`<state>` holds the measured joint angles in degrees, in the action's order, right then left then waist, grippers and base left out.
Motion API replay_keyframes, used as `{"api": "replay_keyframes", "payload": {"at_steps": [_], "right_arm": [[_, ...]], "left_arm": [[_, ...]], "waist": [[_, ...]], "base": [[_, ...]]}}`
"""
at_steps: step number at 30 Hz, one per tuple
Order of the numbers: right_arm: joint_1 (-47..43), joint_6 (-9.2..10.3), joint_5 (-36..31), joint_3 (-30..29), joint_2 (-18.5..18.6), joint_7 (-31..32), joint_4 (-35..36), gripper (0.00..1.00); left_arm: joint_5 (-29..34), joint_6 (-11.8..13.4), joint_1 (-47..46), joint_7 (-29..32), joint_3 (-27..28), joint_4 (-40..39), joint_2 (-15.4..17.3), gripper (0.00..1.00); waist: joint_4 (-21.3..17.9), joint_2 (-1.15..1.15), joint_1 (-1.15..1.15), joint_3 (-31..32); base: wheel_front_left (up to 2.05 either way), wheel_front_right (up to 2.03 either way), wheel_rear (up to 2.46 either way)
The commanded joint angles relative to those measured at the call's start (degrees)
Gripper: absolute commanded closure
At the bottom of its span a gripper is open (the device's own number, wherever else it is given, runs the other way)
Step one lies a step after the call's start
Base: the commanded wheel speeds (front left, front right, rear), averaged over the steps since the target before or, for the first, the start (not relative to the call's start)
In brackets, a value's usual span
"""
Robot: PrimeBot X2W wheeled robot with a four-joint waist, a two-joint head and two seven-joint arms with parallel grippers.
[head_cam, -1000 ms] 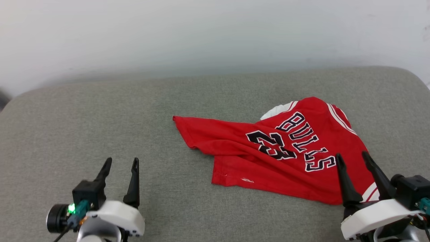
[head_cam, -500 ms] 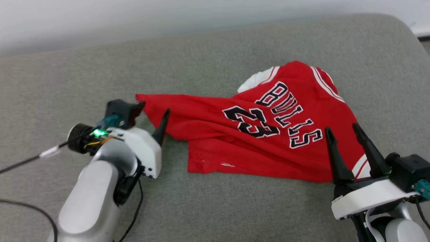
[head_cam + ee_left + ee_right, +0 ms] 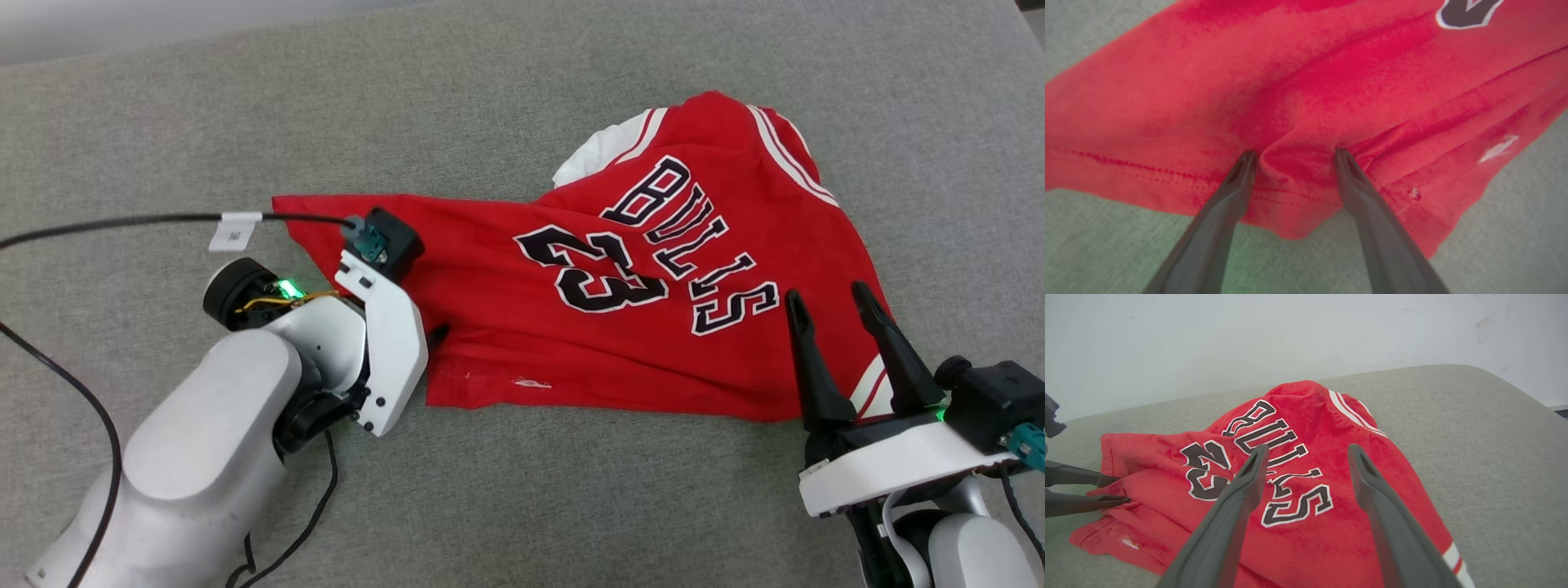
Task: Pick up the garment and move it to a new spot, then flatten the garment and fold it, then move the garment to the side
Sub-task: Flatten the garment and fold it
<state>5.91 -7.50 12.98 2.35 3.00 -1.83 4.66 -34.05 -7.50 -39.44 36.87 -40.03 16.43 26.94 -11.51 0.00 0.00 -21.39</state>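
The garment (image 3: pixel 506 327) is a red jersey with black "BULLS" and "23", lying crumpled on the grey cushion, with a white sleeve (image 3: pixel 592 151) showing at its far side. My left gripper (image 3: pixel 1294 157) points down onto the garment's (image 3: pixel 1331 81) near left hem. It is open, its fingertips (image 3: pixel 1248 157) press into the cloth, and a small ridge of fabric bulges between them. In the head view one dark finger (image 3: pixel 438 333) shows past the white wrist. My right gripper (image 3: pixel 824 292) is open with nothing between its fingers, raised over the garment's (image 3: pixel 1290 416) right end by the striped trim (image 3: pixel 869 384).
The grey cushion (image 3: pixel 571 490) spreads around the garment, with bare room to the left and in front. A black cable with a white tag (image 3: pixel 235 231) runs across the left side. A pale wall (image 3: pixel 1249 335) stands behind the cushion's rounded far edge.
The head camera has tilted down and closer. My left arm swung from the lower left to the garment's left hem and tipped its fingers down into the cloth. The right gripper has kept its place.
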Motion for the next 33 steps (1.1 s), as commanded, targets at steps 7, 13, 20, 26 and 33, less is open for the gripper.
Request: {"api": "replay_keyframes", "payload": {"at_steps": [7, 13, 20, 26, 33], "right_arm": [[0.36, 0.03, 0.32, 0.02, -0.2, -0.75, -0.7, 0.0], [-0.81, 0.02, -0.9, -1.03, -0.2, 0.32, -0.58, 0.0], [-3.22, 0.02, -2.01, -2.22, -0.19, 3.0, 1.37, 0.0], [-5.29, 0.02, -2.58, -2.91, -0.18, 5.09, 2.54, 0.0], [-7.51, 0.02, -2.83, -3.33, -0.18, 6.73, 3.81, 0.0]], "left_arm": [[-0.46, 0.36, 1.99, 1.9, -3.15, 3.25, 1.04, 1.0], [1.67, 3.75, 3.15, -7.86, -0.24, 0.37, 1.68, 1.0], [1.27, 9.04, 12.06, -14.54, 1.82, -7.65, 3.52, 1.0], [-2.03, 14.26, 25.66, -14.63, 1.82, -15.37, 5.46, 1.0], [-7.14, 18.05, 38.13, -13.56, 0.67, -17.98, 4.82, 1.0]], "waist": [[0.13, 0.0, 0.0, 0.43], [2.42, 0.0, 0.0, 4.44], [7.41, 0.0, 0.0, 9.8], [10.65, 0.0, 0.0, 13.54], [12.31, 0.0, 0.0, 16.37]], "base": [[0.0, 0.0, 0.0], [0.0, 0.0, 0.0], [0.0, 0.0, 0.0], [0.0, 0.0, 0.0], [0.0, 0.0, 0.0]]}}
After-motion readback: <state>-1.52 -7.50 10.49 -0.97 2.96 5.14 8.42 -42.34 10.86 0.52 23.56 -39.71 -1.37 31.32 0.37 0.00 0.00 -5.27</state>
